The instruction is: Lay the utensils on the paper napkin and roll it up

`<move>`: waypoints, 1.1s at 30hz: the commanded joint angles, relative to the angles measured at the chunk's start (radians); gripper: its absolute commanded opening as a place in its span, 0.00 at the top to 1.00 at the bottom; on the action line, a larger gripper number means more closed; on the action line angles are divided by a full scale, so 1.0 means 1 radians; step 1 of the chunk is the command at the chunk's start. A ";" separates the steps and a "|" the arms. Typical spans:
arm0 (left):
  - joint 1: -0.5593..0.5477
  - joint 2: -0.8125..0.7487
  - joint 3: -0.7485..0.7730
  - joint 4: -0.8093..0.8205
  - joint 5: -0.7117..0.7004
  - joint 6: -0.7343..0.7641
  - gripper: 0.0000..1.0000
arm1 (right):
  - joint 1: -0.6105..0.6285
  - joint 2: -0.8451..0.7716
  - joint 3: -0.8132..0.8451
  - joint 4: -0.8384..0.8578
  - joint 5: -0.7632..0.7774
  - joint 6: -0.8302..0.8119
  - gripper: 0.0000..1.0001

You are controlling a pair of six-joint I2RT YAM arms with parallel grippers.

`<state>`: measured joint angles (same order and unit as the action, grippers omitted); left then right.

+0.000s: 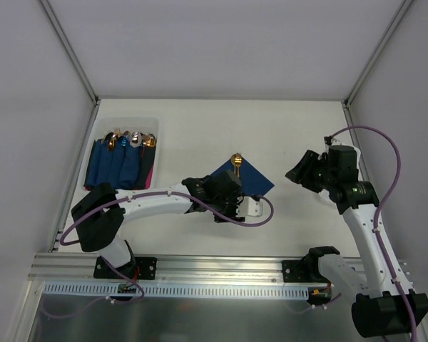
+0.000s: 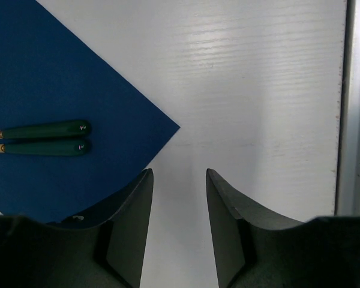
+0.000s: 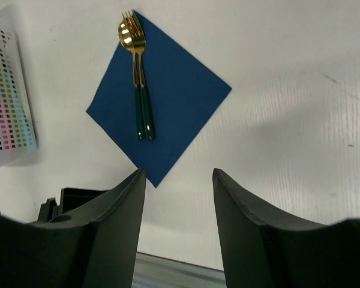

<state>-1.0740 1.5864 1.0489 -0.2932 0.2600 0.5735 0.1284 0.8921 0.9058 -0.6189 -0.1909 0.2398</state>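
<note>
In the right wrist view's upper left, the thin, limp napkin (image 3: pixel 180 90) bearing two stiff, slippery utensils (image 3: pixel 143 114) probably wants pinching at its lower corner; left gripper (image 2: pixel 179 174) and right gripper (image 3: pixel 179 174) both stand part-open, empty.

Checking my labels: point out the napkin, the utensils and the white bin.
napkin (image 3: pixel 180 96), right wrist view, bare blue middle.
utensils (image 2: pixel 45 129), left wrist view, upper green handle.
white bin (image 1: pixel 128 120), top view, far rim.

A white bench (image 1: pixel 200 128) fills the middle of the top view. Plain white walls (image 1: pixel 221 43) close it in, with thin metal posts (image 1: pixel 68 48) at the back corners. An aluminium rail (image 1: pixel 221 267) spans the lower edge. The light is soft and even.
</note>
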 commanded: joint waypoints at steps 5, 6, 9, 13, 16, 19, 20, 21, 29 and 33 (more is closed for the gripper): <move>-0.001 0.106 -0.013 0.183 0.054 0.091 0.61 | -0.015 -0.028 -0.062 -0.045 -0.050 -0.023 0.49; -0.001 0.119 -0.012 0.187 0.059 0.094 0.61 | -0.016 -0.027 -0.065 -0.045 -0.050 -0.027 0.49; -0.001 0.139 -0.012 0.201 0.090 0.106 0.60 | -0.021 -0.028 -0.073 -0.045 -0.062 -0.036 0.49; 0.000 0.171 0.003 0.207 0.104 0.112 0.60 | -0.023 -0.028 -0.082 -0.045 -0.068 -0.037 0.48; 0.003 0.199 0.014 0.209 0.117 0.115 0.61 | -0.024 -0.036 -0.087 -0.047 -0.067 -0.037 0.48; 0.005 0.218 0.016 0.209 0.130 0.123 0.64 | -0.030 -0.044 -0.093 -0.045 -0.067 -0.040 0.48; 0.006 0.221 0.016 0.209 0.130 0.123 0.66 | -0.032 -0.047 -0.096 -0.047 -0.068 -0.040 0.48; 0.012 0.231 0.016 0.207 0.128 0.123 0.67 | -0.035 -0.047 -0.097 -0.045 -0.068 -0.040 0.48; 0.086 0.285 0.046 0.186 0.154 0.071 0.79 | -0.049 -0.056 -0.100 -0.047 -0.081 -0.040 0.48; 0.088 0.277 0.042 0.158 0.165 0.077 0.94 | -0.059 -0.053 -0.096 -0.047 -0.093 -0.045 0.49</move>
<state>-0.9916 1.8511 1.0847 -0.0906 0.4023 0.6426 0.0795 0.8551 0.8036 -0.6640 -0.2573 0.2165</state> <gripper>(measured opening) 0.097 0.511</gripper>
